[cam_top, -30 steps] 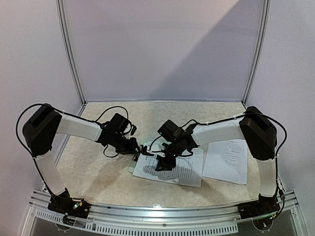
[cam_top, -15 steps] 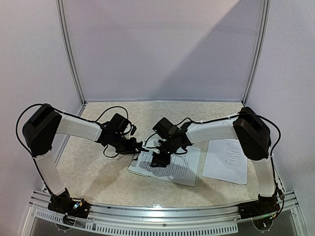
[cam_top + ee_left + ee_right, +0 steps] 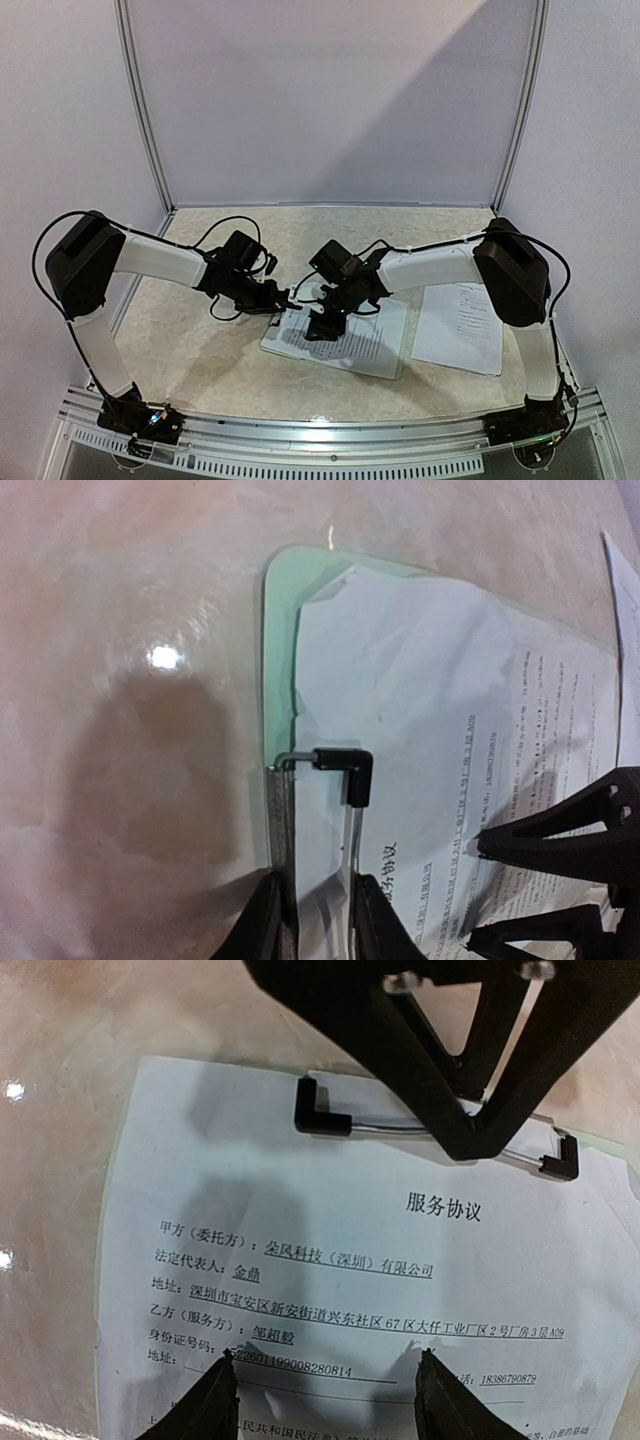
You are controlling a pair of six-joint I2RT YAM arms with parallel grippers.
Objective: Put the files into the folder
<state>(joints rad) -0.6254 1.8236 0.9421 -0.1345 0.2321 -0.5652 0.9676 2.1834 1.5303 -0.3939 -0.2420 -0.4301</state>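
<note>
Files point(image 3: 350, 340): one on folder point(image 3: 280, 610); your left gripper point(image 3: 318, 900) closed on clip point(image 3: 345, 765); right gripper point(image 3: 325, 1380) half-open, holding nothing; second sheet point(image 3: 460, 325) left on worktop point(image 3: 200, 340).

The table point(image 3: 120, 600) has a smooth, glossy, stone-patterned beige surface that reflects lamp highlights. The folder point(image 3: 282, 630) is smooth, pale green plastic and looks slightly translucent. Its clip point(image 3: 350, 765) is thin bright metal wire with black corner sleeves that look like plastic. The files point(image 3: 330, 1310) are matt white paper, lightly creased and printed in black. The right gripper point(image 3: 327, 1360) has matt black plastic fingers.
</note>
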